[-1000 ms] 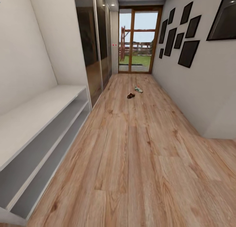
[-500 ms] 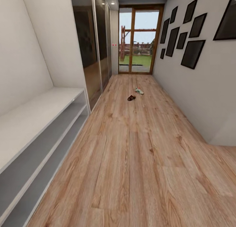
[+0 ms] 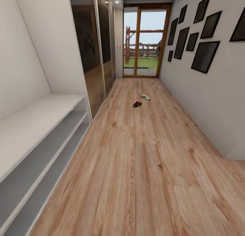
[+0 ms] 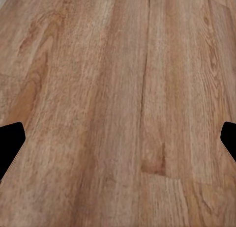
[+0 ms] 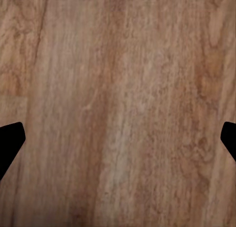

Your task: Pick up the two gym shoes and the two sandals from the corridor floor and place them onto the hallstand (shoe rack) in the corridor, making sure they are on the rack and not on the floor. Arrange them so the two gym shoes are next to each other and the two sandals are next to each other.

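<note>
Far down the corridor floor [image 3: 136, 161] a brown sandal [image 3: 136, 104] lies on the planks, and a white gym shoe [image 3: 145, 96] with green trim lies just beyond it to the right. The pale hallstand [image 3: 37, 127] runs along the left wall, its bench top and two open shelves bare. My left gripper [image 4: 118, 138] hangs open over bare wood planks, its black fingertips [image 4: 10, 141] far apart. My right gripper [image 5: 118, 138] is open too, black fingertips [image 5: 10, 143] wide apart above bare floor. Nothing is held.
Dark mirrored sliding doors [image 3: 92, 55] follow the hallstand on the left. Black picture frames [image 3: 199, 28] hang on the right wall. A wooden glass door [image 3: 143, 42] closes the far end. A wall corner [image 3: 234, 154] juts in at right.
The camera has advanced down the corridor: the hallstand slid slightly left, and the wall frames shifted right. The shoes sit slightly lower in the picture.
</note>
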{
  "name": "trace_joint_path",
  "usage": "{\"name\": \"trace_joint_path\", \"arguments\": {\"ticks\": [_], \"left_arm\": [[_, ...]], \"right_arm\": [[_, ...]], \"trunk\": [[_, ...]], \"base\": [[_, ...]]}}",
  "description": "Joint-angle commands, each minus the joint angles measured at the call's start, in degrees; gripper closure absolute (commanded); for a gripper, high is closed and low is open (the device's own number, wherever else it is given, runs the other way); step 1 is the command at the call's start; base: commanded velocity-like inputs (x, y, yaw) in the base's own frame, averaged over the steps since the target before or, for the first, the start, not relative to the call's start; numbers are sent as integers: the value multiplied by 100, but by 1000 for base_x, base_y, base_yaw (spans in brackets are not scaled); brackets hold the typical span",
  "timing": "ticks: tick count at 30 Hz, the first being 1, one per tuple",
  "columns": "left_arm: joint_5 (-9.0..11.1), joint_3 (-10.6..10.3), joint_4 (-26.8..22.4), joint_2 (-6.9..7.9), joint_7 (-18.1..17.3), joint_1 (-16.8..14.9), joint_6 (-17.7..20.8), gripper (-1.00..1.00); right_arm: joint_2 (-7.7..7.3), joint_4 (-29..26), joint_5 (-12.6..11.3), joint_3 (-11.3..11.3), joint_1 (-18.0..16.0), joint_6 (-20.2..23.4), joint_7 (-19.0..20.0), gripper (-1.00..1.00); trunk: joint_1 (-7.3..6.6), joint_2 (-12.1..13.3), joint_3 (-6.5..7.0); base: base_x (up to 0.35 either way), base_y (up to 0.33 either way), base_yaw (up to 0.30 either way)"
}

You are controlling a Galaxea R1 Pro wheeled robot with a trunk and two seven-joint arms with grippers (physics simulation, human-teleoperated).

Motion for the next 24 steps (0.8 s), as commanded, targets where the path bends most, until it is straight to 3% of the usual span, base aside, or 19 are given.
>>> {"name": "trace_joint_path", "arguments": {"ticks": [1, 24], "left_arm": [[-60, 39, -3, -3, -28, -8, -30, -100], [-60, 40, -4, -8, -36, -8, -30, -100]], "right_arm": [[-2, 7, -61, 45, -4, -18, 25, -100], [-2, 7, -61, 46, -4, -18, 25, -100]], "trunk": [[2, -2, -5], [2, -2, -5]], "base": [[337, 0, 0], [337, 0, 0]]}}
